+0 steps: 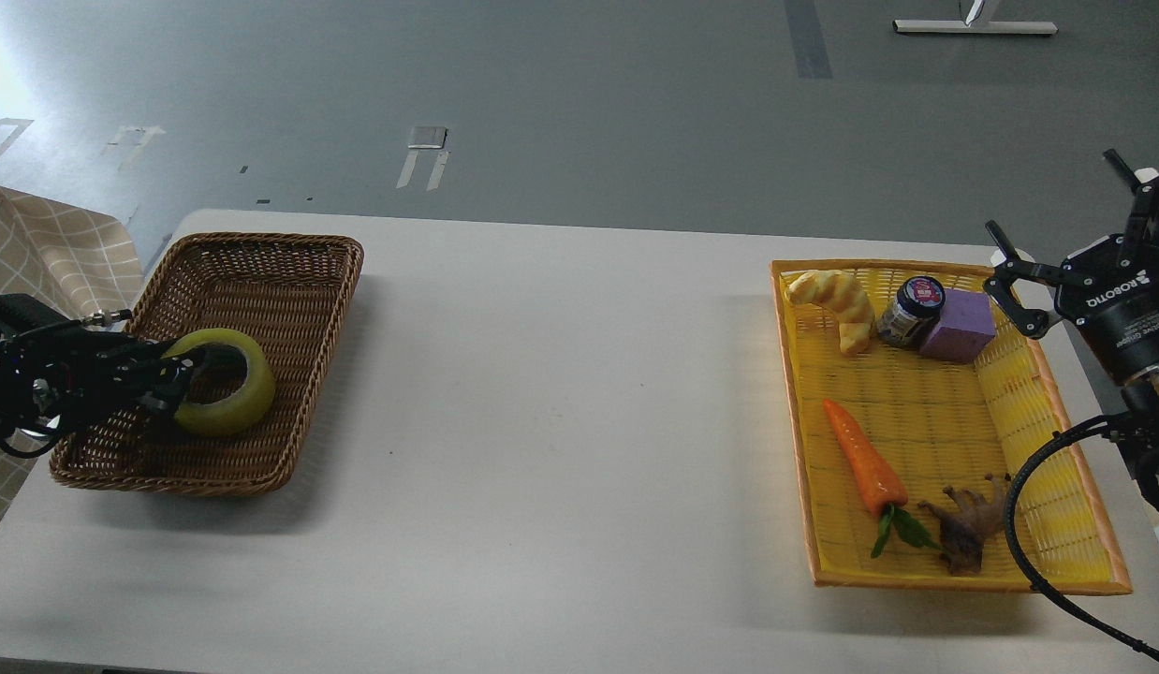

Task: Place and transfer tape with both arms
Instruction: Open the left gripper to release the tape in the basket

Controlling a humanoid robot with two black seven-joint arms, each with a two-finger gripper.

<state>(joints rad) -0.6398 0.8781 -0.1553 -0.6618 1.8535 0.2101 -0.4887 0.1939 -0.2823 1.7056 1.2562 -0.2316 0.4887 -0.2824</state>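
Note:
The tape [227,397], a yellowish roll, lies low in the front part of the brown wicker basket [289,281] at the table's left. My left gripper [170,383] reaches in from the left and is shut on the roll's left rim, with one finger inside the ring. I cannot tell whether the roll rests on the basket floor. My right gripper [1071,241] is at the far right, above the yellow tray's back right corner. Its fingers [1010,273] are spread open and it holds nothing.
A yellow tray [935,421] at the right holds a bread piece [837,301], a small dark jar [910,312], a purple block [960,326], a carrot [865,459] and a ginger root [968,526]. A black cable [1019,524] hangs over its right side. Checked cloth [46,253] lies at far left.

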